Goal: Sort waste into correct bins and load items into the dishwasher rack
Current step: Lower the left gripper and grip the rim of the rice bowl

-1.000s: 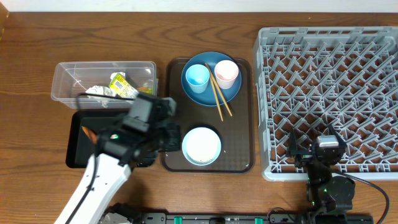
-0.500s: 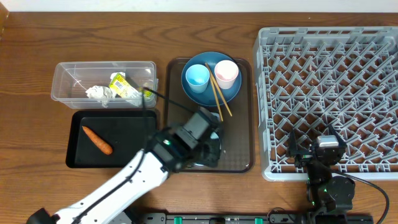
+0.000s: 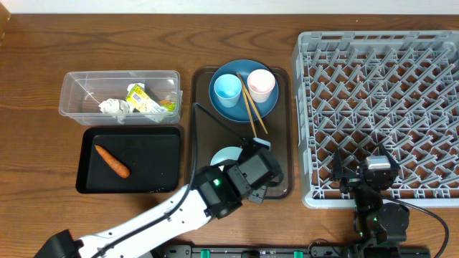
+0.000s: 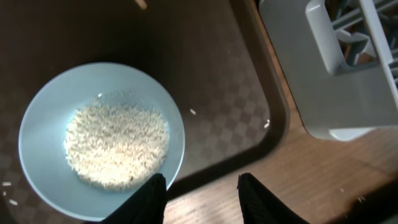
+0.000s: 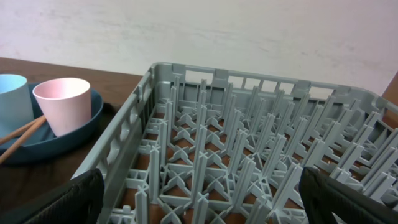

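White rice (image 4: 116, 145) is heaped in the white-blue bowl (image 4: 43, 127), which sits at the lower left of the left wrist view on the brown serving tray (image 4: 217, 74). The left gripper (image 4: 200, 186) hangs just off the bowl's right rim, its fingers apart and holding nothing.

The main risk, as I judge it, is a spill. A pinch on that thin rim could tip the bowl and shed grains over the serving tray, where a few stray grains (image 4: 193, 112) already lie, or onto the table (image 3: 43, 43). The dishwasher rack (image 4: 323, 81) has a corner close by at the upper right, so a swing that way could clip it.

The right gripper (image 5: 199, 202) sits at the rack's near edge, fingers spread and empty.

Left of the bowl in the overhead view, the black tray (image 3: 154, 143) holds the carrot (image 3: 112, 161). Beyond it, the clear tub (image 3: 72, 89) holds the crumpled paper (image 3: 115, 107) and the wrapper (image 3: 142, 99).

Farthest up the serving tray, the blue plate (image 3: 222, 109) carries the blue cup (image 3: 227, 87) and the pink cup (image 3: 261, 84), with the chopsticks (image 3: 252, 113) laid across it. None of these stands between the bowl and the bins.
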